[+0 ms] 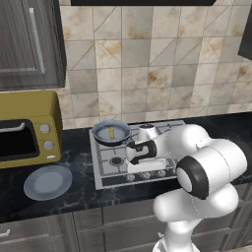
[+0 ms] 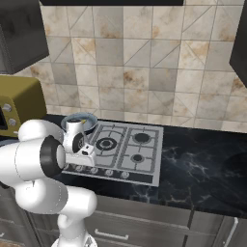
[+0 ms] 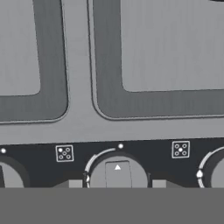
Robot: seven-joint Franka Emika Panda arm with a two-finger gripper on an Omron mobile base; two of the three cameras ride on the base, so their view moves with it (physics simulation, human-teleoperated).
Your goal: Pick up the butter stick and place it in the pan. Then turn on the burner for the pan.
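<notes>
Hand view looked straight down on the front strip of the grey steel stovetop (image 3: 78,127), where a round grey burner knob (image 3: 117,174) with a small white pointer sat between the two dark finger tips (image 3: 75,183). The two-finger gripper (image 3: 117,184) appeared to have its jaws open around the knob's two sides, not clamped on it. In the left base view the small pale-yellow butter stick (image 1: 111,133) already lay inside the round grey-blue frying pan (image 1: 111,132) on the rear left burner, so only the burner step seemed left. To do it well, the hand would probably need to stay centred over the knob, take a firm pinch so the tips did not slip, and twist about the knob's own axis. Whether this knob served the pan's burner could not be told.
</notes>
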